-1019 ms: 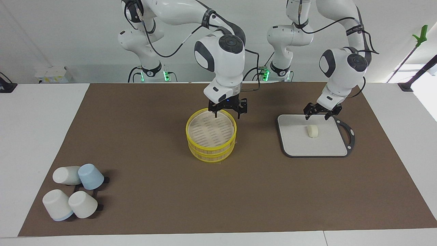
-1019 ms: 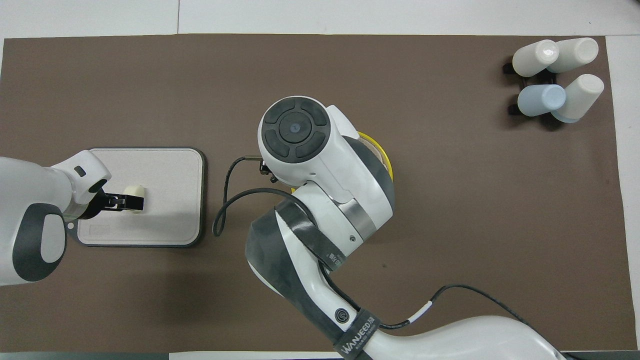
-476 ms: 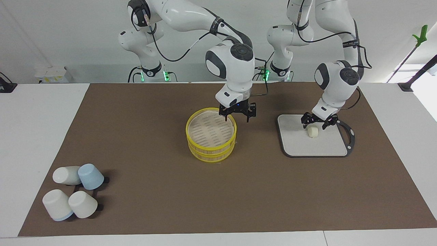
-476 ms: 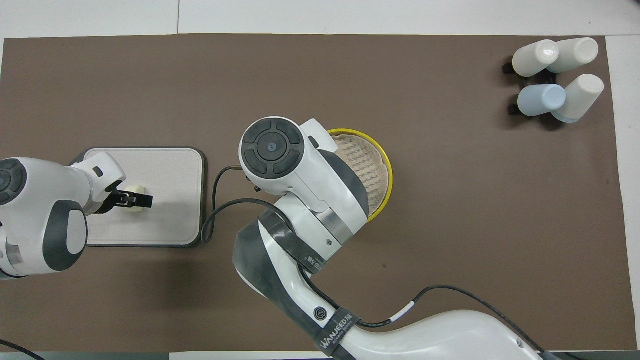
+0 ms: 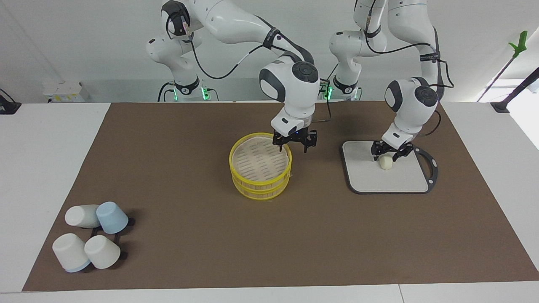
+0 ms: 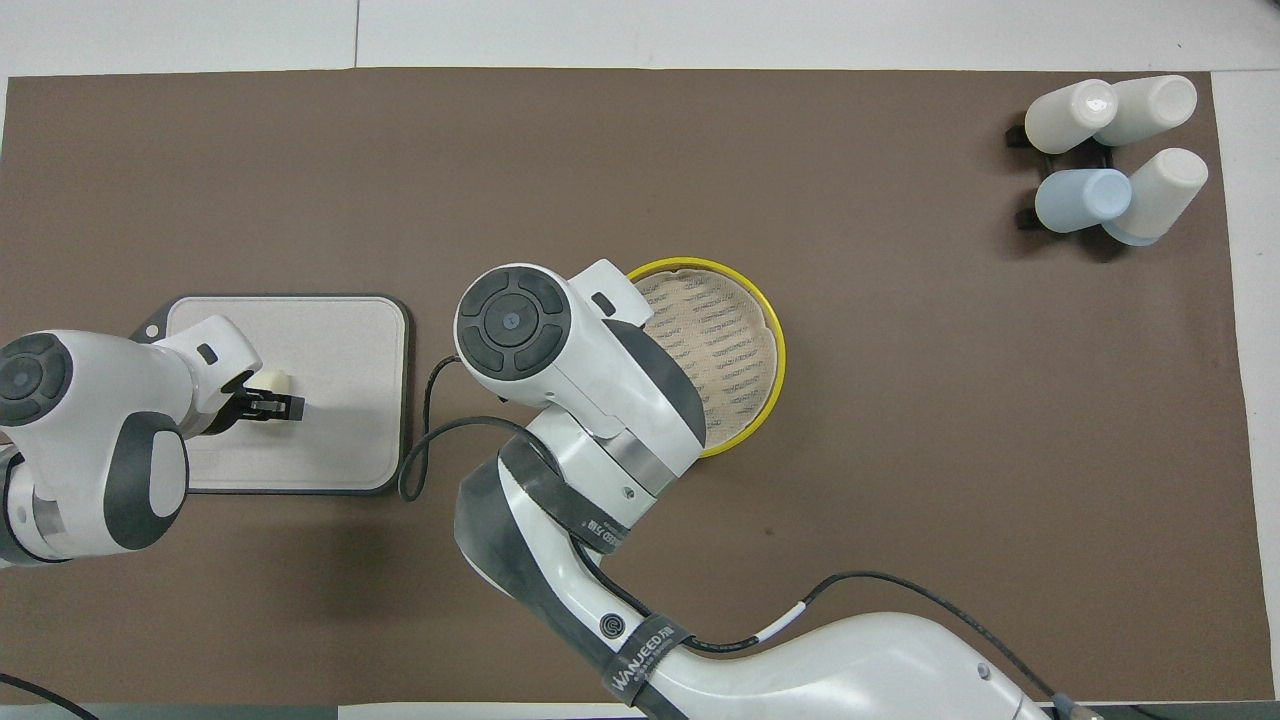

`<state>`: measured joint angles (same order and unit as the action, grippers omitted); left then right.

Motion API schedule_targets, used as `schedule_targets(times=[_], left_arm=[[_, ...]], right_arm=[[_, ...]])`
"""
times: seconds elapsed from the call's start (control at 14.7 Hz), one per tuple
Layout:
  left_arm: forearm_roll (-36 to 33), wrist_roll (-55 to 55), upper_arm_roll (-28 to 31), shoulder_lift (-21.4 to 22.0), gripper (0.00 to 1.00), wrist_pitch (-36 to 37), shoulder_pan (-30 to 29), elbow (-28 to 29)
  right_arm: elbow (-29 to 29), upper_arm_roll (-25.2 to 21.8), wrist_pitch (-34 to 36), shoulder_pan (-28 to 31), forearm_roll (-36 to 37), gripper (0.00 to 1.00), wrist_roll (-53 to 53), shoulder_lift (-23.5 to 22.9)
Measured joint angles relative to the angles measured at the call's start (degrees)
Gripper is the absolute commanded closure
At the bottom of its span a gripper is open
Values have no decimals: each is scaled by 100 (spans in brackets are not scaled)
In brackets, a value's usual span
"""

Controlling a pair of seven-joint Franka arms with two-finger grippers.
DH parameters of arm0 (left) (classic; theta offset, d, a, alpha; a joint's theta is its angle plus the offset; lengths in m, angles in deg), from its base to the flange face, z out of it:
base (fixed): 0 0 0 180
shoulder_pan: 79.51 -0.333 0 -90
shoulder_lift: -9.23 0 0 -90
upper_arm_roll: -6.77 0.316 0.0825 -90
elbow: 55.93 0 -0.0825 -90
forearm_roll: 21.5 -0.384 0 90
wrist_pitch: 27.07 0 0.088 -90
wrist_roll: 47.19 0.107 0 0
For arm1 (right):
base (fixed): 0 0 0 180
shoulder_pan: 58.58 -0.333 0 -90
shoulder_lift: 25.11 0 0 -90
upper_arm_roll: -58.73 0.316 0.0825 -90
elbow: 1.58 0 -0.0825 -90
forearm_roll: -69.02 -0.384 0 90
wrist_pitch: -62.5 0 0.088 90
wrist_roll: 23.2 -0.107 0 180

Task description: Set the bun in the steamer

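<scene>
Left arm bent down at the wrist, left black two-finger gripper (image 5: 387, 154) (image 6: 268, 405) low, pointing downward, fingers spread. Right arm reaching toward the table's middle, wrist vertical, right black two-finger gripper (image 5: 294, 144) pointing straight down, fingers parted and holding nothing; hidden under its own wrist from overhead.

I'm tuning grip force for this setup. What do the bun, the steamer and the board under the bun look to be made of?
The bun: matte cream lump, like dough or foam; which one is unclear. The steamer: pale slatted top and banded wall, probably bamboo, with glossy yellow rims, perhaps painted or plastic. The board: flat matte light grey with a dark edge and handle loop, likely plastic.
</scene>
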<state>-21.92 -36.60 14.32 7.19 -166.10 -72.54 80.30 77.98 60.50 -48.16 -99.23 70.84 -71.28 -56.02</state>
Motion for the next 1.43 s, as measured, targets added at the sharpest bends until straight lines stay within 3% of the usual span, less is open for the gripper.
schedule_targets(times=[0.07,0.14,0.2,0.27,0.54,0.95,1.16,1.43], left_arm=[[0,1,0,-7,64,-4,0,0],[0,1,0,-9,65,-4,0,0],[0,1,-1,-9,65,-5,0,0],[0,1,-1,-9,65,-5,0,-2],[0,1,-7,-9,71,2,3,-12],[0,-13,-26,-8,71,488,10,-332],[32,-169,-65,-3,71,1207,20,-845],[242,-1107,-128,10,71,2472,366,-2016]], right_arm=[[58,-6,-61,1,3,38,0,-16],[122,-12,-123,3,5,61,0,-22],[188,-16,-181,7,7,90,0,-22],[224,-19,-206,11,12,100,0,-22],[237,-23,-209,27,31,100,197,-20],[100,-82,-198,85,85,100,342,31],[-162,-93,35,470,81,100,1024,110],[-262,-107,464,1476,77,100,2537,484]])
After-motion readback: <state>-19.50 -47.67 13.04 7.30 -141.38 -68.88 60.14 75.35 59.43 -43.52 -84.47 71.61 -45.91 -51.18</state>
